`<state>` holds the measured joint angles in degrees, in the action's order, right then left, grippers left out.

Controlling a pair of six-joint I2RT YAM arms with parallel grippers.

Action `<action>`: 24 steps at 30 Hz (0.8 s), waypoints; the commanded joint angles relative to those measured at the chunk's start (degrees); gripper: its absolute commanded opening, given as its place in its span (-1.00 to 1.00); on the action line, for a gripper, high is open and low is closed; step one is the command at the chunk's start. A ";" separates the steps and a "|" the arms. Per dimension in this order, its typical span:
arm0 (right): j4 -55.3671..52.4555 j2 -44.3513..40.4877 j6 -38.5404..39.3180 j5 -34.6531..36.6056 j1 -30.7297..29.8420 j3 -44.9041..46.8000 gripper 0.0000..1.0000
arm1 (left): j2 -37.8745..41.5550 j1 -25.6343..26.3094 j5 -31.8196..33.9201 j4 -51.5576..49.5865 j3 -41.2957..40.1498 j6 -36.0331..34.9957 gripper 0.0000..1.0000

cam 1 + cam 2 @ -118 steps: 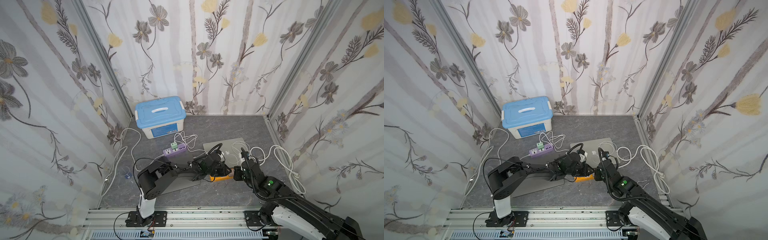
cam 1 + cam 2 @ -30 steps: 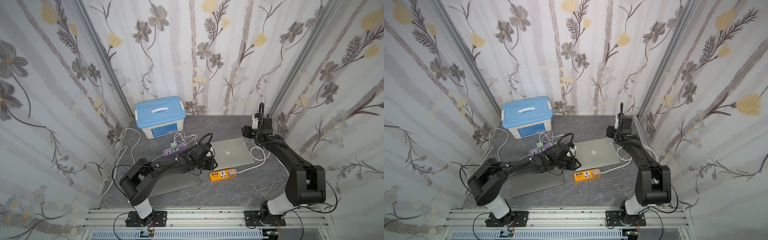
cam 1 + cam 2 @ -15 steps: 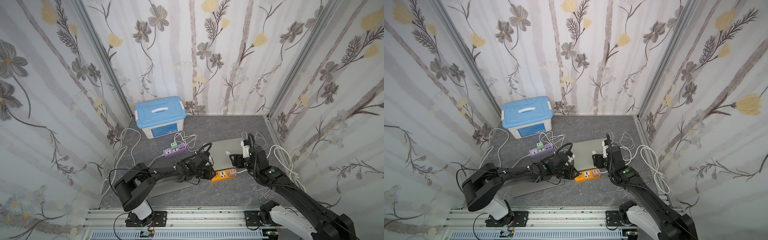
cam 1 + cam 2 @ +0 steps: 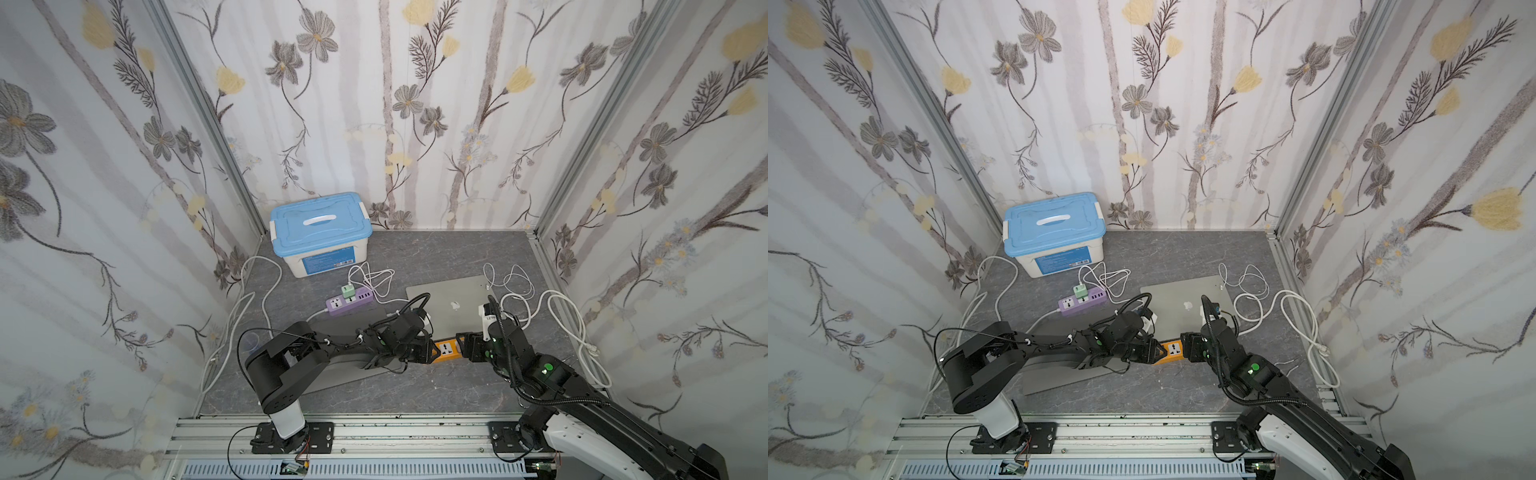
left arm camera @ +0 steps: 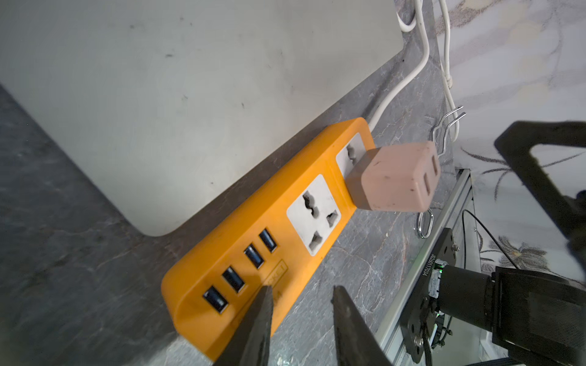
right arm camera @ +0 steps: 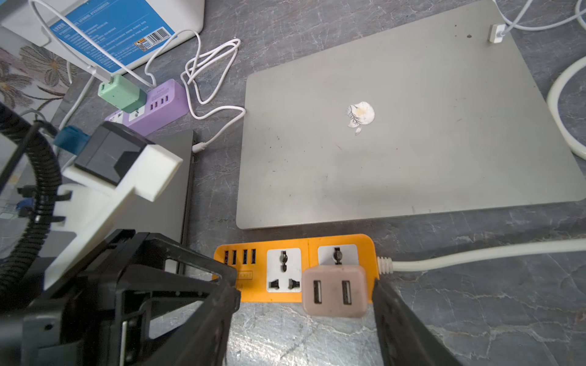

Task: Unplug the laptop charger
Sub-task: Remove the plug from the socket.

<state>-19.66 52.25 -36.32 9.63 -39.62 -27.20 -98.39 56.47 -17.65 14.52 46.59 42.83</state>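
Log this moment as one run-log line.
left gripper: open, tips over USB end of orange power strip | right gripper: open, straddling pinkish-beige cube adapter | adapter: plugged into strip | phase: pre-grasp

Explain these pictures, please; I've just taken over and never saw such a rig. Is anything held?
Two black robot arms with two-finger grippers work on a table. Both top views look down from separate overhead cameras; the other two pictures come from cameras on each arm's wrist. On the table lie an orange power strip with a pinkish charger block plugged in, a silver laptop, a purple power strip, a blue-lidded box and white cables. The left gripper, barely open, sits at the orange strip's USB end. The right gripper hovers open close to the charger block. Nothing is held.
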 commanded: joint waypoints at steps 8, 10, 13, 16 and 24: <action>-2.04 -0.07 -3.41 6.03 -2.39 0.57 0.39 | -0.97 0.03 2.48 -1.15 -0.61 2.06 -0.28; -2.39 0.45 -3.49 6.57 -2.56 0.36 0.39 | -0.91 0.06 2.53 -0.96 -0.98 2.25 -0.28; -2.24 1.97 -3.41 6.89 -2.81 0.48 0.38 | -1.04 0.11 2.53 -0.90 -1.15 2.43 -0.28; -1.63 3.95 -3.41 7.07 -3.35 0.35 0.37 | -1.11 0.07 2.44 -0.89 -1.17 2.44 -0.28; -1.34 7.74 -1.95 7.07 -4.15 -2.12 0.37 | -1.09 0.07 2.46 -1.01 -1.37 2.26 -0.28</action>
<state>-22.85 59.02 -38.87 15.38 -43.64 -28.29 -99.02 56.58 -16.58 17.74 45.67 44.99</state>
